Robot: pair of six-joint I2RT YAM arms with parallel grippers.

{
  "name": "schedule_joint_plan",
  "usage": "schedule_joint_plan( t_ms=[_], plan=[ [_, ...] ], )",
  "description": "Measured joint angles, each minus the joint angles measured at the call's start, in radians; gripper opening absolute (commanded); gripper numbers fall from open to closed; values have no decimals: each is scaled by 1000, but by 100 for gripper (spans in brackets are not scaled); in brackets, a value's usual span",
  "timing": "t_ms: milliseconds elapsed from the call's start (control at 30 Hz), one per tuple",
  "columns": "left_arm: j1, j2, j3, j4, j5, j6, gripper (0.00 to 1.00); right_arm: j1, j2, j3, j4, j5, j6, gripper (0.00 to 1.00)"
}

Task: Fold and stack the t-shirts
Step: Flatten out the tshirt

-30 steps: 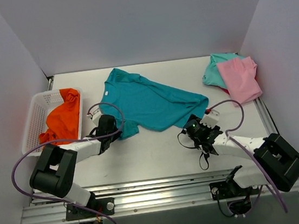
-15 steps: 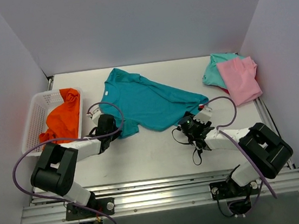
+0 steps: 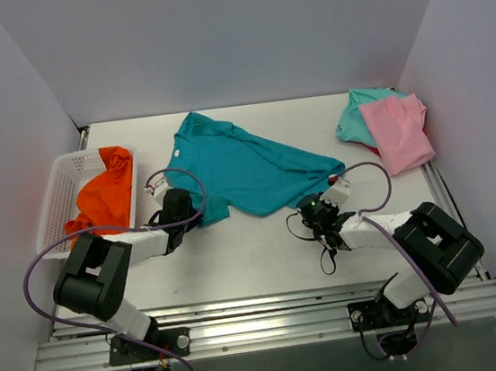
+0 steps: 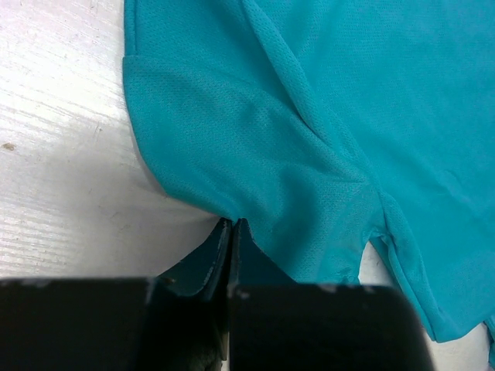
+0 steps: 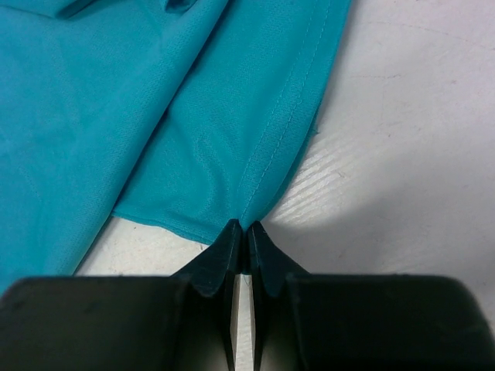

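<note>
So the big teal-blue cloth t-shirt (image 3: 246, 169) is spread out, a bit rumpled, around the middle of the white table (image 3: 257, 257). From the overhead view it runs slantwise from about 10 o'clock down to about 4 o'clock.

The left gripper (image 4: 232, 224) is at the shirt's 8 o'clock side. Its black jaws are squeezed together right on the edge of the sleeve, and the fabric dips down into the tips. The right gripper (image 5: 246, 228) is at the 4 o'clock end, also pinched tight, clamped on the stitched hem where the cloth comes to a little point. Both arms are stretched low over the table from the near edge.

Further out at 2 o'clock, the plain pink cloth t-shirt (image 3: 397, 131) lies partly on top of the mint-green cloth t-shirt (image 3: 355, 113), well apart from the teal one.

Over at 9 o'clock the orange cloth t-shirt (image 3: 105, 198) is bunched in the white plastic lattice basket (image 3: 53, 198), with some of it lying over the far rim
</note>
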Motion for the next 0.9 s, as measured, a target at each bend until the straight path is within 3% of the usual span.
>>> schedule_joint_plan(
  t_ms=[100, 200, 433, 533, 633, 767, 900],
  plan=[
    [-4, -8, 0, -8, -3, 8, 2, 2, -21, -2, -14, -7, -5, 0],
    [-43, -91, 0, -166, -54, 14, 2, 31, -130, 6, -105, 15, -9, 0],
    [-234, -618, 78, -595, -194, 10, 2, 173, -539, 207, -359, 129, -48, 0],
    [-292, -837, 198, -731, -238, 13, 2, 196, -733, 293, -431, 157, -92, 0],
    [-321, -931, 351, -864, -264, 31, 2, 200, -892, 372, -473, 161, -154, 0],
    [-331, -917, 622, -1023, -290, 80, 2, 199, -1038, 489, -468, 131, -260, 0],
    [-332, -883, 844, -1100, -286, 153, 2, 165, -1040, 654, -449, 58, -359, 0]
  ],
)
